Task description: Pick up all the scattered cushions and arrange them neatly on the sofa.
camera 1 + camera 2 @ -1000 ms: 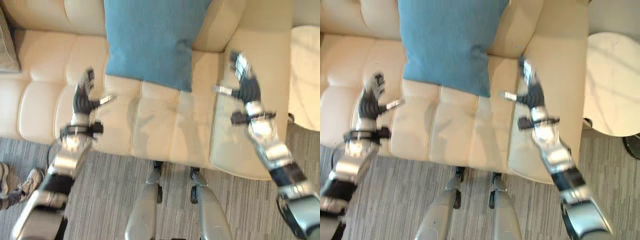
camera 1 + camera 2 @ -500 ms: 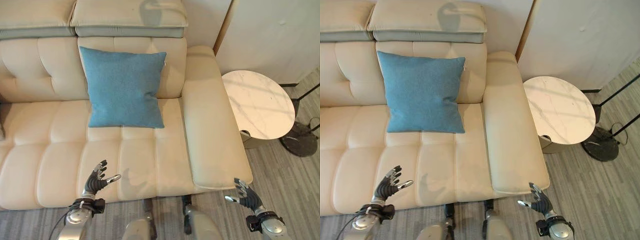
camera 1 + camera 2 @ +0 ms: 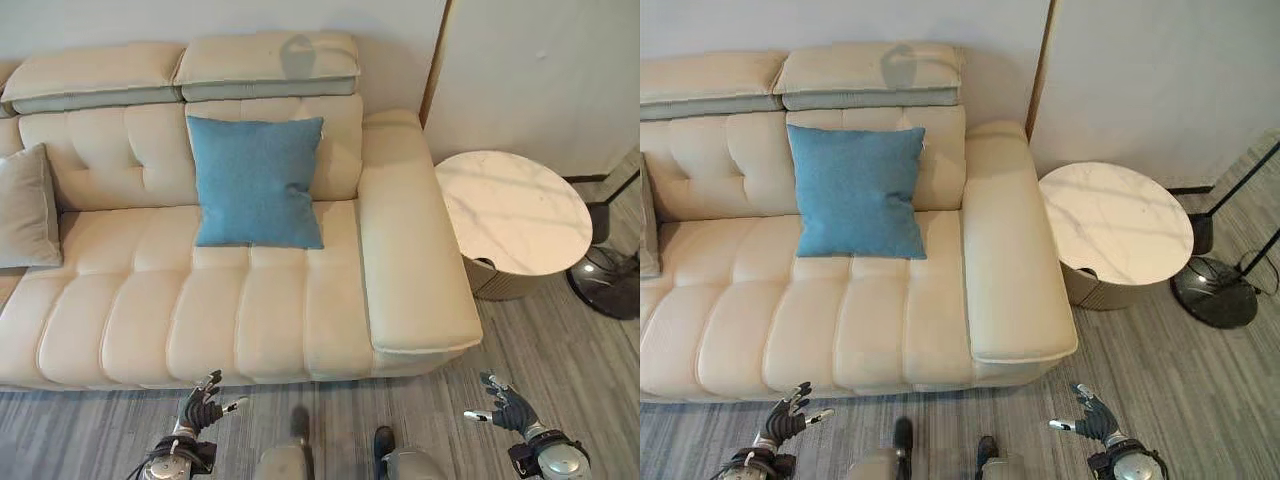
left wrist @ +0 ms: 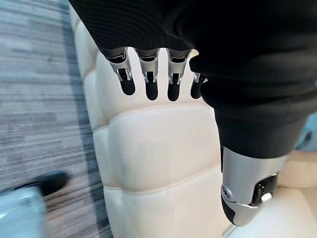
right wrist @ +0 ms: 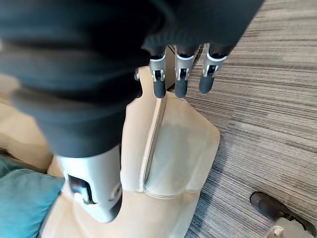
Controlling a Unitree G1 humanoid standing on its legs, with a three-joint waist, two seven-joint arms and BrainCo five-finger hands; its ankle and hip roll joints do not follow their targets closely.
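Blue cushion point(image 3: 258, 182) propped on sofa point(image 3: 280, 310), grey cushion point(image 3: 25, 208) at 9 o'clock. Left hand point(image 3: 203, 410), right hand point(image 3: 508, 410) splayed, empty — placement looks done; next, seek remaining cushions.

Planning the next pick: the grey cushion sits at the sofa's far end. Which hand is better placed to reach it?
Left, probably. The grey cushion leans at the sofa's left end, the left hand's side. The right hand hangs open near the armrest, further off. Both hands are empty.

You pulled both hands off the sofa point(image 3: 250, 300): left hand point(image 3: 200, 411) and right hand point(image 3: 506, 412) dropped over the floor point(image 3: 560, 350).
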